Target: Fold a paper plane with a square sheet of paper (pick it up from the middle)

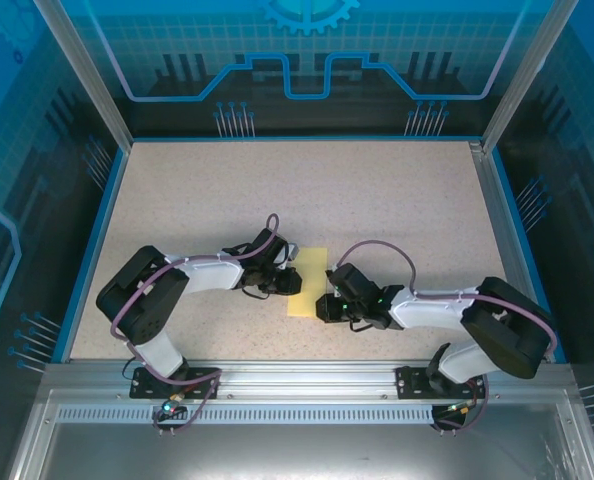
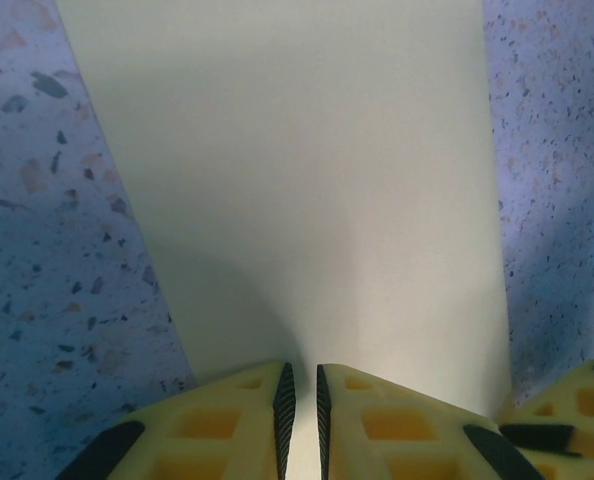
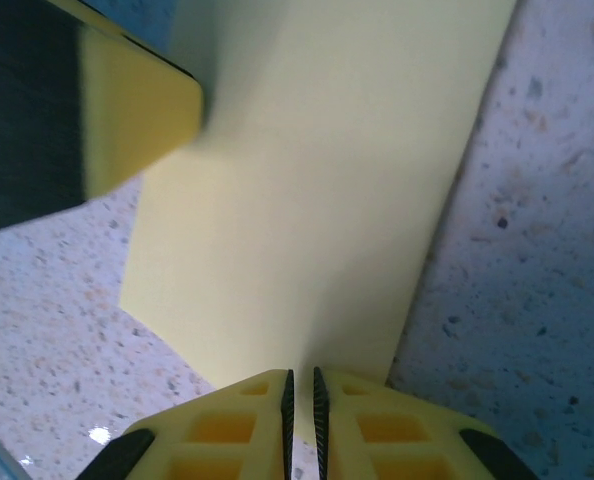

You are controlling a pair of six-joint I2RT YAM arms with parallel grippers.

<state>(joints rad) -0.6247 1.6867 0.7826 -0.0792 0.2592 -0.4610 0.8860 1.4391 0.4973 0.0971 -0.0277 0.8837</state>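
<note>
While the left gripper (image 2: 300, 380) is still part open at the square sheet of paper (image 1: 310, 280), the right gripper (image 3: 300, 382) seems to pinch it

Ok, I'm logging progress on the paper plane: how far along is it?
Done: the pale yellow sheet of paper shows as a narrow strip, not a square, so a first fold seems made, though no crease is clear. In hand: the right end effector seems to pinch an edge of it; the left end effector is still part open at the opposite edge. Still to do: no pointed nose or wing folds show yet.
</note>
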